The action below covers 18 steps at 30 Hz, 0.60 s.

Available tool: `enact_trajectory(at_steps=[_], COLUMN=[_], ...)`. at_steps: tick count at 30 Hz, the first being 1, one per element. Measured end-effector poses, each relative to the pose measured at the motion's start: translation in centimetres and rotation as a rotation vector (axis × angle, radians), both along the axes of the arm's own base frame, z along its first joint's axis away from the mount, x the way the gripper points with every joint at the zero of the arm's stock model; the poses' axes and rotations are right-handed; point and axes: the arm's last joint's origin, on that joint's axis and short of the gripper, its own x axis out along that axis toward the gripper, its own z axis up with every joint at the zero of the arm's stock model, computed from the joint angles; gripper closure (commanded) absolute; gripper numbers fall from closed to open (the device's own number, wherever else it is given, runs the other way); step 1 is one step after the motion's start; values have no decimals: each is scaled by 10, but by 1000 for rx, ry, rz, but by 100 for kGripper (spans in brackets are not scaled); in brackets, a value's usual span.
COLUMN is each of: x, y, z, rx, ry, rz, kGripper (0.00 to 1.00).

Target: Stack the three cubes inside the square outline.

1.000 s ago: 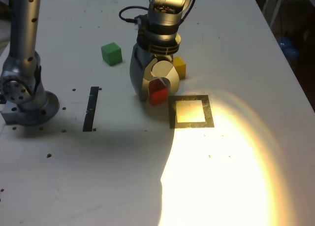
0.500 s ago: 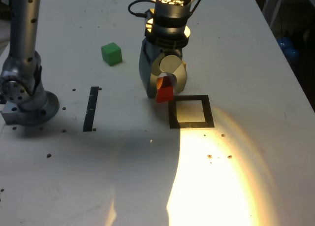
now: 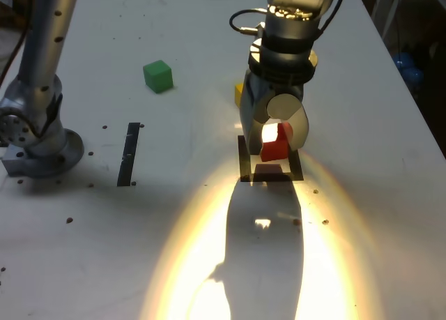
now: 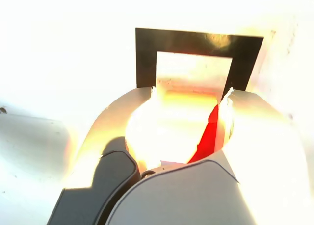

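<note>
Gripper (image 3: 273,140) clamps the red cube (image 3: 274,146), held above the square outline (image 3: 243,168), which it partly hides. Glare washes out the wrist view. Only an edge of the yellow cube (image 3: 239,95) shows; the green cube (image 3: 158,76) sits well apart.

Lab bench – white table (image 3: 362,69), bolted arm base (image 3: 38,149).

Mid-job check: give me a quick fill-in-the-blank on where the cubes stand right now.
The gripper is shut on the ____ cube.
That cube hangs over the black ____ outline.
The ____ cube sits alone toward the exterior view's left.
Only an edge of the ____ cube shows beside the gripper.

Missing: red, square, green, yellow
</note>
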Motion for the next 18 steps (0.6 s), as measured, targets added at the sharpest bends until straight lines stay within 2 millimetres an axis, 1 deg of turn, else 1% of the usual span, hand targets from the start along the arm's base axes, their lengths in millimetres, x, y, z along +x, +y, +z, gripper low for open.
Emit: enact_trajectory(at_steps=[3, 10, 18], x=[3, 4, 3], y=[0, 1, 4], z=[-5, -5, -8], rx=[14, 31, 53], ry=[5, 8, 45], rz=[-2, -21, -33], kGripper=[75, 74, 65])
